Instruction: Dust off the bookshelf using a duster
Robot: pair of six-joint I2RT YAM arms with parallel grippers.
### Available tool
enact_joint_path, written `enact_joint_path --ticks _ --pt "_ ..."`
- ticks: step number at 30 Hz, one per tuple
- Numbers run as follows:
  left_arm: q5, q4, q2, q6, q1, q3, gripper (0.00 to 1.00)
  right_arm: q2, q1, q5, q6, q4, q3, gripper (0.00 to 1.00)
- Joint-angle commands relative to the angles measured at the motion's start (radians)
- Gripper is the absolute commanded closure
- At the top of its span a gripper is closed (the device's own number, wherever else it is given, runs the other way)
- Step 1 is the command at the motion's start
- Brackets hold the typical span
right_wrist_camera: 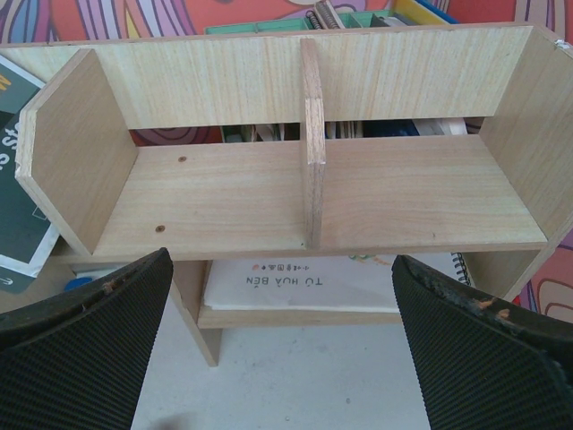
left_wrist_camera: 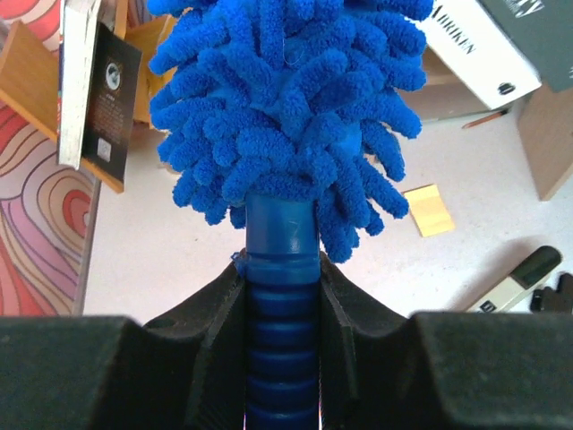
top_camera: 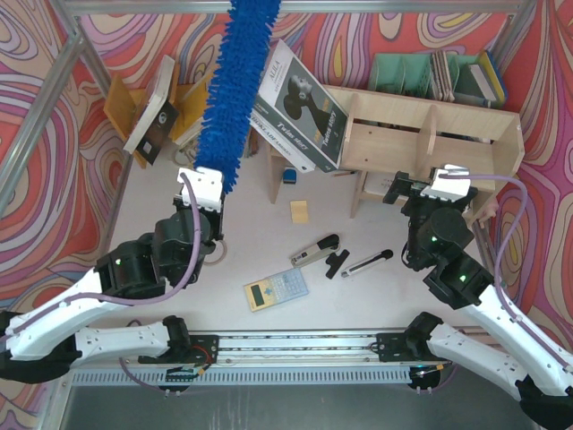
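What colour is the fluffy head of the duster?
Bright blue; the duster shows best in the left wrist view.

The duster (top_camera: 231, 90) is bright blue, head and handle alike. The bookshelf (right_wrist_camera: 224, 193) is pale wood with a fine straight grain. The walls (top_camera: 546, 107) swirl in red, pink, orange and purple; the surface (top_camera: 260, 251) is off-white, the sticky note (top_camera: 300, 211) yellow, and the right fingers (right_wrist_camera: 85, 345) black with a ribbed pattern.

Top cam looks down from above & behind, whole table (top_camera: 260, 242). L wrist cam sits close behind left pincer (left_wrist_camera: 282, 273), duster (left_wrist_camera: 286, 116) just ahead; R wrist cam faces bookshelf (right_wrist_camera: 224, 188) ahead of right pincer (right_wrist_camera: 282, 287). Top cam shares both.
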Motion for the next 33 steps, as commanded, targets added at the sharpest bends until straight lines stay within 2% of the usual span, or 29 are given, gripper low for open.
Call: enact_joint_path --ticks 1,9,20,27,33 --pt "-0.056 -0.066 0.001 -0.075 0.036 0.031 1.0 0.004 -0.008 -0.001 0.009 -0.005 0.007 0.02" --pt "0.014 -0.176 -0.023 -0.168 0.16 0.028 1.0 0.012 -0.007 0.004 0.007 -0.008 0.014 0.02" --pt "0.058 -0.233 -0.038 -0.21 0.266 0.034 1.0 0.009 -0.007 0.01 0.004 -0.004 0.009 0.02" --pt "0.172 -0.258 -0.027 -0.252 0.349 0.01 1.0 0.008 -0.007 0.007 0.004 -0.003 0.007 0.02" --pt "0.219 -0.246 -0.021 -0.26 0.378 -0.014 1.0 0.014 -0.007 0.007 0.003 0.001 0.006 0.02"
